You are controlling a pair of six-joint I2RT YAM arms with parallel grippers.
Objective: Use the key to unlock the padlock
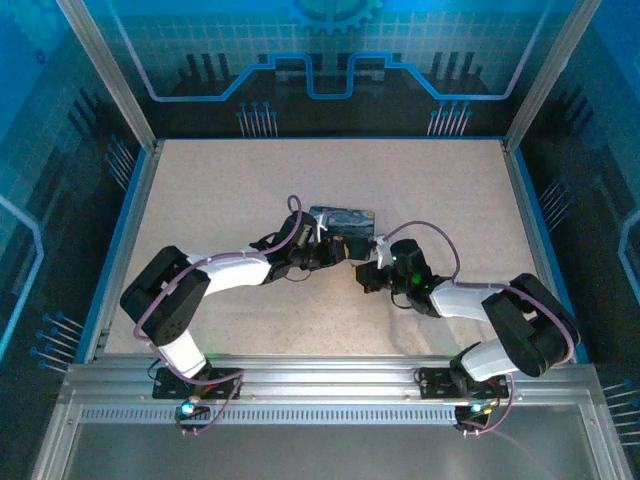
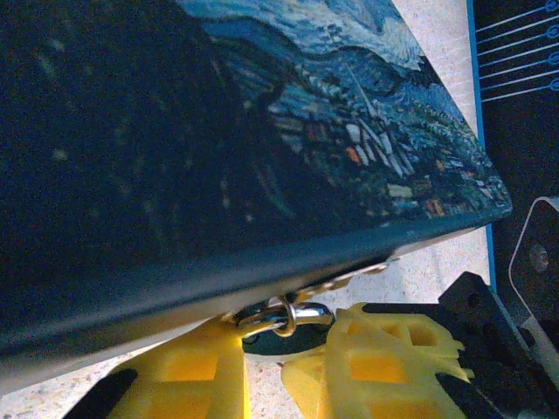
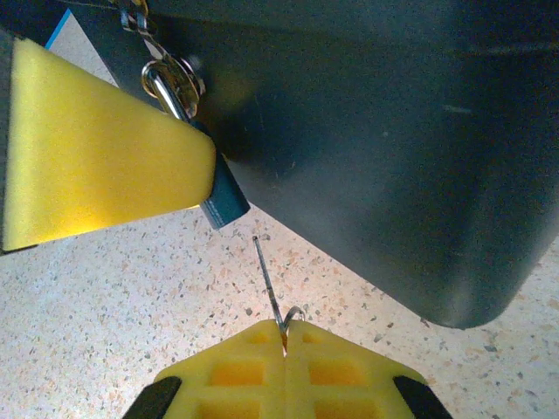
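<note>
The padlock [image 3: 224, 202] hangs at the tin [image 3: 393, 131] edge, its body pinched in the left tool [image 2: 262, 345], likely to steady the keyhole. The key [image 3: 266, 279] is clamped in the right tool [image 3: 285, 336], tip near the padlock but not in. The tin wall crowds the approach above the desk [image 3: 105, 314].

Padlock [image 3: 224, 202] — glossy metal; tabletop [image 3: 105, 314] — speckled, matt
</note>
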